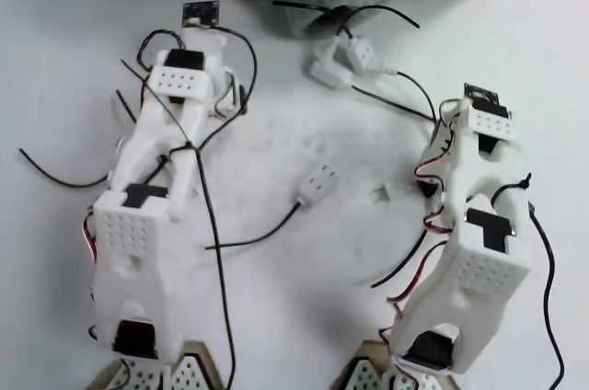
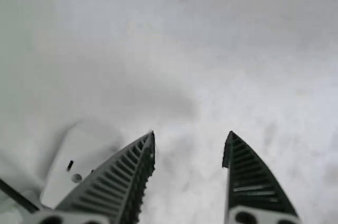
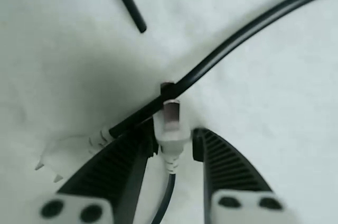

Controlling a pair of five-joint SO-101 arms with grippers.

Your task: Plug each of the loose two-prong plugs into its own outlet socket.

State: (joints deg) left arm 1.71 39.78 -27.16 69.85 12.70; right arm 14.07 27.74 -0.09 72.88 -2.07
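Grips a white plug (image 3: 170,137) in the right fingers (image 3: 222,166), closed to a narrow gap on its body, with the prongs (image 3: 170,110) pointing out past the tips. Holds it low over the counter (image 3: 274,102), to the right of the loose socket (image 1: 317,183) lying mid-counter, near it but apart. Shows a black cord (image 3: 253,28) crossing just ahead of the prongs; cannot tell whether it touches them.

Spreads the left fingers (image 2: 127,176) wide with nothing between them, over bare counter to the left of the socket and farther back. Has a white block (image 2: 79,155) just beside one finger; cannot tell what it is.

Puts more white plugs or sockets (image 1: 345,63) well beyond the socket, toward the far edge.

Looks like the carry-to-socket step, with nothing plugged in yet. Risks snagging the prongs on the crossing cord, which would likely twist the plug in so slim a grip. Risks pushing the socket away as well: with nothing pinning it, a slightly off-line push would probably slide it rather than seat the prongs. May also drag on the plug's own trailing cord and pull the prongs out of line.
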